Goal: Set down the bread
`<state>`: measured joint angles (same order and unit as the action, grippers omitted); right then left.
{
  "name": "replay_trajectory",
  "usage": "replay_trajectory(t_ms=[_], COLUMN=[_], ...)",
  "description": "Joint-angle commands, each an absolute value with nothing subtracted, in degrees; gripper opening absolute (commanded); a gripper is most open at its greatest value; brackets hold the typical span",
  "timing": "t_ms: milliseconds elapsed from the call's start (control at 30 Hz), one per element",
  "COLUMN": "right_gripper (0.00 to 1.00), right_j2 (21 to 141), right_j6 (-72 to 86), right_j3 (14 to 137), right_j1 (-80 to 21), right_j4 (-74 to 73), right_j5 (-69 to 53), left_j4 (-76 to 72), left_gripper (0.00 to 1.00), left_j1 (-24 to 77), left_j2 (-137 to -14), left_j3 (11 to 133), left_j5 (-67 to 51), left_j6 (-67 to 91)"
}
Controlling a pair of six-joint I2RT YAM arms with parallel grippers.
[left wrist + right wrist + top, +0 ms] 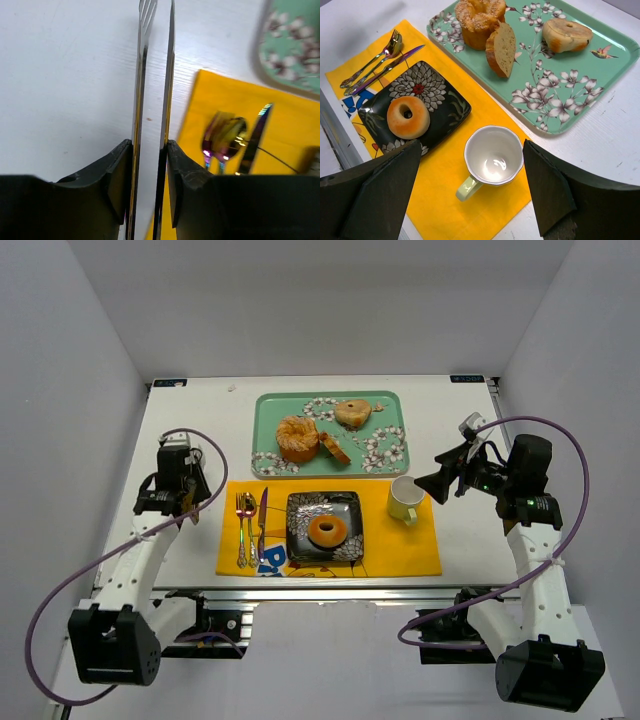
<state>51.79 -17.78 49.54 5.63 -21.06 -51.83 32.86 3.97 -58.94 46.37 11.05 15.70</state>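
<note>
Far left, over the bare white table [195, 415]: left gripper [150, 145], just off the edge of the yellow placemat [400, 545]. Shows fingers [117, 175] only a narrow slit apart. Between them, 2 thin shiny metal strips [140, 100] seen edge-on, 1 along each inner face, the left 1 ending in fork-like tines. Cannot tell whether these are clamped or only lie against the fingers.

Next, on the placemat's left part: fork [394, 37], spoon [227, 132] and knife [400, 59], side by side, pointing away from the arms.

At the placemat's middle: black square plate [300, 508] with a flower pattern. On it, lying flat and near its centre, the bread [326, 531], smooth and golden-orange, hole facing up.

Behind, beyond the placemat: teal flowered tray [270, 405] carrying 3 pieces, namely a ridged orange pastry [297, 438], a cut slice [335, 448] leaning against it, and a paler ring [352, 413] toward the far right.

On the placemat's right part: cup [404, 499], upright, white inside, handle toward the arms.

Far right: right gripper [437, 483], raised above the table just beside the cup. Stands spread wide, grasping nothing.
</note>
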Motion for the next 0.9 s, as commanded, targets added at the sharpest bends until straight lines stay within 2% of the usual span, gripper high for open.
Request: replay_trajectory(t_ms=[0,267,533,700,800,833,867], right_gripper=[0.87,0.87,0.87,0.89,0.89,0.89,0.89], right_j2=[50.8,50.54,50.71,51.85,52.99,53.35,53.78], right_j6=[-18.28,-18.89,-21.0,-25.66,-24.09,-22.95,-21.2], right_j3=[52.03,52.21,52.29,52.56,52.3,52.38,52.38], right_j1=[5.8,5.8,5.8,5.8,5.8,5.8,5.8], right_j4=[-21.36,-23.81,-26.63,-31.72,-31.55,-31.64,-31.12], right_j5=[-54.31,-55.81,-56.34,-58.71,-56.08,-53.55,-53.53], left_j4=[18.51,-3.14,-2.46,-1.23,-0.26,1.82,2.63], left_gripper=[0.43,0.53,0.62,0.78,0.86,0.93,0.93], left_j1=[0.09,-5.18,-6.59,-7.03,-7.21,-7.47,-7.47], left_j2=[-60.02,-67.05,-77.6,-77.35,-74.63,-72.62,-71.64], left_j3=[40.62,27.6,27.77,28.83,29.71,30.23,30.67], left_j5=[7.65,6.07,2.64,4.31,6.24,6.94,7.73], left_j6=[7.13,2.64,2.19,3.69,5.26,5.88,6.85])
